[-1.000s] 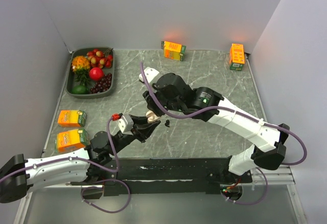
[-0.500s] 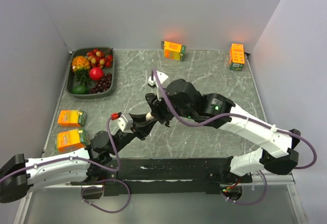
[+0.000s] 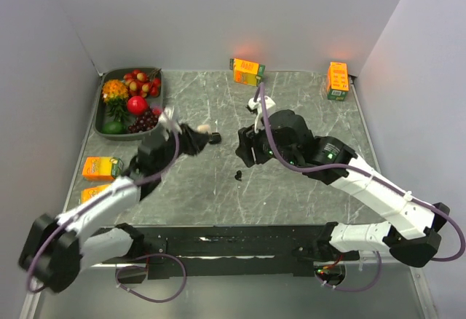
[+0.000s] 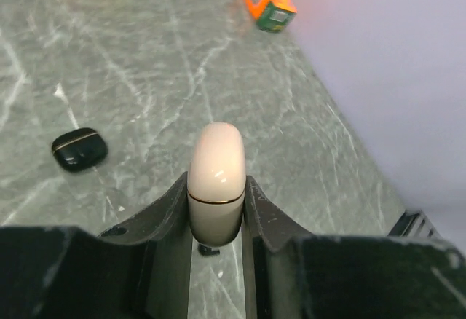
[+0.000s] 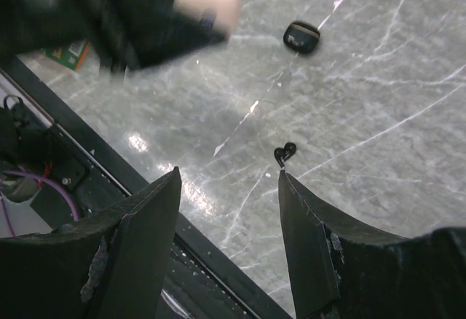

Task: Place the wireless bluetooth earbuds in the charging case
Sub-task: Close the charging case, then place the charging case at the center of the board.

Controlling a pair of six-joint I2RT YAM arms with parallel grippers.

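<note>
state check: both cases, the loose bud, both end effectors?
cream case: lid closed, clamped upright in the left end effector
black case: lid closed, lying on the table
black earbud: loose on the table, outside both cases
left end effector: shut on the cream case
right end effector: open, empty

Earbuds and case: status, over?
Left gripper shut on closed whitish case. Right gripper open, empty; black earbud loose on table. Black case apart, nothing blocking.

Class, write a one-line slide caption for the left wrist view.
Left gripper clamps a closed cream charging case; a black case lies on the marble table, an orange juice carton beyond.
</note>
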